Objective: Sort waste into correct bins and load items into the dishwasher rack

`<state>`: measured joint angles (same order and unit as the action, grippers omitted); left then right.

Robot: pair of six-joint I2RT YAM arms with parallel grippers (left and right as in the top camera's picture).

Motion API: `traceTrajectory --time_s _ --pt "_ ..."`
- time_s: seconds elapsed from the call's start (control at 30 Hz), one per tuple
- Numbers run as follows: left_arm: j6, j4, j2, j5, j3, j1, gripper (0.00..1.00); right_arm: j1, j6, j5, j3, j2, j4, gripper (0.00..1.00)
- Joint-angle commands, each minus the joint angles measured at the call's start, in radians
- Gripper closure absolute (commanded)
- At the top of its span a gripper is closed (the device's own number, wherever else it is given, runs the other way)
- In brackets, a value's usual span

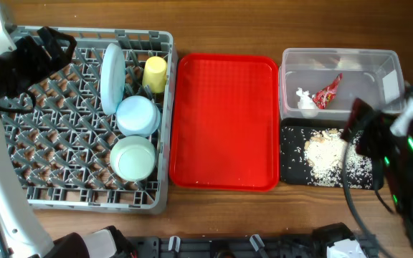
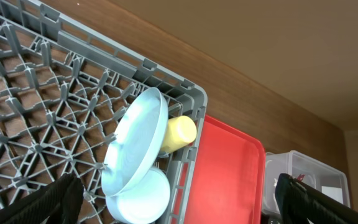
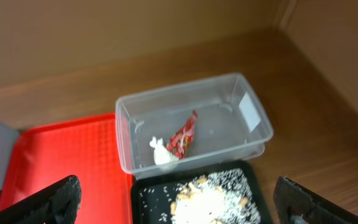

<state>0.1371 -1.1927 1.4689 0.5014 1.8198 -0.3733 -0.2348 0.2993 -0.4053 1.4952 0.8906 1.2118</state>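
Observation:
The grey dishwasher rack (image 1: 99,204) holds an upright light blue plate (image 1: 111,77), a yellow cup (image 1: 155,74), a light blue bowl (image 1: 137,115) and a pale green bowl (image 1: 133,158). The clear tub (image 1: 339,56) holds the red wrapper (image 1: 328,92) and the white tissue (image 1: 305,100). The black tray (image 1: 290,154) holds rice scraps (image 1: 326,154). My left gripper (image 1: 38,57) is open and empty above the rack's far left. My right gripper (image 1: 361,125) is open and empty above the black tray. The fork and spoon are not in view.
An empty red tray (image 1: 226,122) lies between the rack and the bins. In the left wrist view the plate (image 2: 135,143), cup (image 2: 179,132) and blue bowl (image 2: 143,198) stand by the rack's rim (image 2: 191,124). The right wrist view shows the wrapper (image 3: 182,138) and the rice (image 3: 210,202).

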Motion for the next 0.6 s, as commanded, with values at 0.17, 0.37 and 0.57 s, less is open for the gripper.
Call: traceTrajectory --time_s 0.17,0.37,0.57 --pt "0.009 0.0 0.005 -0.004 0.002 -0.002 0.0 -0.017 -0.121 -0.1 -0.067 -0.28 0.016 0.0" --pt "0.009 0.0 0.005 -0.004 0.002 -0.002 0.0 -0.016 -0.116 -0.064 -0.284 -0.499 -0.047 0.0" --pt "0.009 0.0 0.005 -0.004 0.002 -0.002 0.0 -0.013 -0.117 0.093 -0.652 -0.721 -0.57 0.0"
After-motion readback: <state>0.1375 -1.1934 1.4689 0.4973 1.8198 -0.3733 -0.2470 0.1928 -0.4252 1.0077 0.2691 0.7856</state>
